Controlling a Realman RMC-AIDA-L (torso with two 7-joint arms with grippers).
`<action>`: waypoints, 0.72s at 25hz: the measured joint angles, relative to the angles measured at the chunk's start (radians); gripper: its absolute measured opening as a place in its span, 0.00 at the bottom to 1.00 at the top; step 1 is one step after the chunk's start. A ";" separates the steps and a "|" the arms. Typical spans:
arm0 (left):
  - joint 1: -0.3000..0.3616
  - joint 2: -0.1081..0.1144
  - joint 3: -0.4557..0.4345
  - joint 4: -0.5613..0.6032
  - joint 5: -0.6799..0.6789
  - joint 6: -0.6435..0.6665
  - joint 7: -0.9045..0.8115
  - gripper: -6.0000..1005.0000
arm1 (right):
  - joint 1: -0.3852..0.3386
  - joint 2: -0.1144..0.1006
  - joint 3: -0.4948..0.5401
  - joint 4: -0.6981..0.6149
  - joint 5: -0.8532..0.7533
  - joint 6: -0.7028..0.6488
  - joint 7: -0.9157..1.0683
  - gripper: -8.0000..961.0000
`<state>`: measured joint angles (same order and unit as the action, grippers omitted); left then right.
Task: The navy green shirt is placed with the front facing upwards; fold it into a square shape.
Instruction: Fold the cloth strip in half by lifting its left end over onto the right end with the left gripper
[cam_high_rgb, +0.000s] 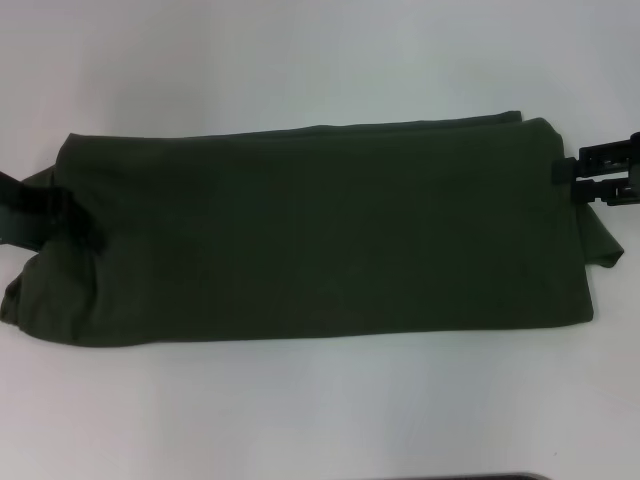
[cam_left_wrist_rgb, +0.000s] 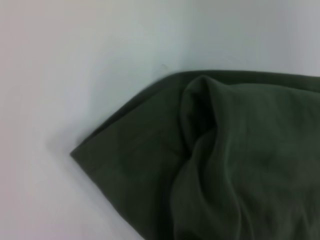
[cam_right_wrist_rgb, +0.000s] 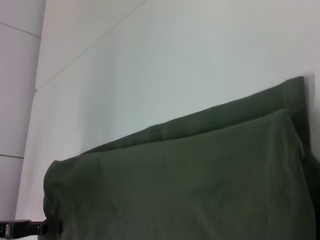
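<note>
While the shirt (cam_high_rgb: 320, 235) lies across the white tabletop (cam_high_rgb: 300, 60) as a long band, already folded lengthwise with no lettering showing, I have a pincer at each short end. My left pincer (cam_high_rgb: 45, 205) sits on the left end, dark against the cloth, with the fabric bunched just beside it; whether it is clenched or released I cannot tell. My right pincer (cam_high_rgb: 600, 175) sits at the far corner of the right end, touching the edge, and whether it is clenched or released I cannot tell either. My left wrist view shows a corner of the cloth lying flat with a rumpled fold next to it; my right wrist view shows two layers stacked, the upper edge set a little back from the lower.

I judge the lengthwise folds done and the crosswise fold in hand: one end has to travel over the other to turn this band into a square. That calls for a firm hold on all layers at an end, a lift clear of the tabletop, and edges laid even, since the bunched left end and the loose flap hanging at the right could drag askew
</note>
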<state>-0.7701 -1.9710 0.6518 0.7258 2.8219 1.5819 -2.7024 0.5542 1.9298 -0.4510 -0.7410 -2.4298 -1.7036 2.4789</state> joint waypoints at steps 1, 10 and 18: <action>-0.001 0.001 0.000 0.000 0.000 0.003 0.003 0.49 | 0.000 0.000 0.000 0.000 0.000 0.000 0.000 0.62; 0.005 0.010 -0.007 0.002 -0.002 0.029 0.019 0.18 | 0.001 0.000 0.008 0.000 0.000 -0.001 0.000 0.62; 0.022 0.033 -0.022 0.038 -0.004 0.066 0.032 0.10 | 0.003 -0.003 0.010 0.000 0.000 -0.002 0.001 0.62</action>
<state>-0.7483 -1.9378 0.6302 0.7642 2.8180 1.6479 -2.6702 0.5568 1.9269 -0.4407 -0.7409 -2.4298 -1.7057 2.4796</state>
